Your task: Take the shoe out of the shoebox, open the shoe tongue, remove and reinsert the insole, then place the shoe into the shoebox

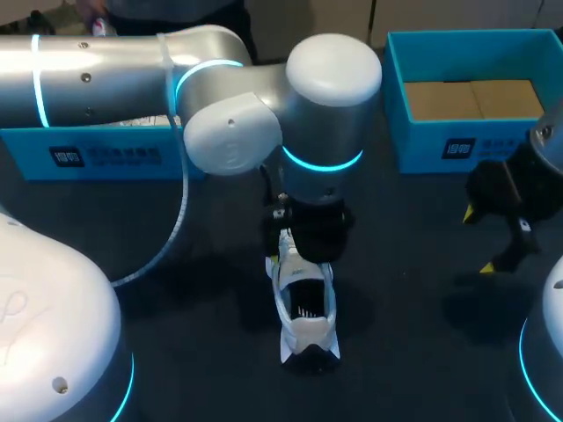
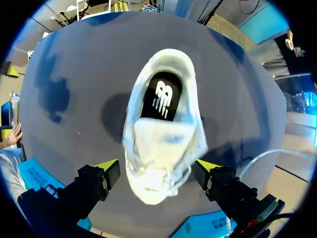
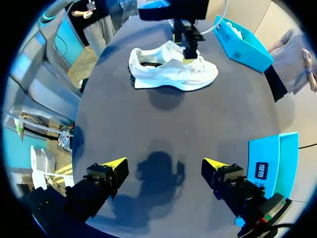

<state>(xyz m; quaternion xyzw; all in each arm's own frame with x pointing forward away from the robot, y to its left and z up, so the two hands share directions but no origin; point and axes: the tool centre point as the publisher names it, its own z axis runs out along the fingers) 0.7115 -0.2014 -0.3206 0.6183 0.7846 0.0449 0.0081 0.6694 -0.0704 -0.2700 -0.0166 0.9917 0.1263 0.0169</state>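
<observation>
One white shoe (image 1: pixel 305 308) stands on its sole mid worktop (image 1: pixel 422 352), black insole (image 2: pixel 161 96) inside. The left claw (image 2: pixel 157 166) hangs spread astride its laced front, gripping nothing; the right claw (image 3: pixel 166 163), also released, hovers well right. Closing now might pinch the whole upper and drag the unbraced shoe.

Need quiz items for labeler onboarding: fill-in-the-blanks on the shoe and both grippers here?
The white shoe stands on the ____.
The left gripper is ____, the shoe between its fingers.
The insole inside the shoe is ____.
The right gripper holds ____.
Missing: table, open, black, nothing.
</observation>
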